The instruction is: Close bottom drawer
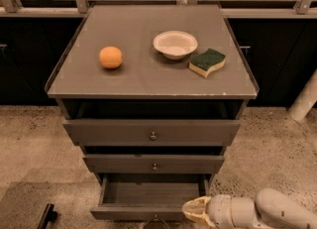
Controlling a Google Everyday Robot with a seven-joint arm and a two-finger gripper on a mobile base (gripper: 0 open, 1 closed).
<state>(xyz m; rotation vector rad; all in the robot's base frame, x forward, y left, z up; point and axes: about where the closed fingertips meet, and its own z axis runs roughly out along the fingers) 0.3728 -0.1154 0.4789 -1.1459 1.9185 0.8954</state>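
While bottom drawer (130, 212) stands open, tool (195, 212) by its front

The hand (195, 211) sits low at the near right corner of the open bottom drawer (148, 194), its arm (277, 213) cut off by the right and bottom edges. The drawer's front ends just above the bottom edge, its knob (155, 218) barely showing.
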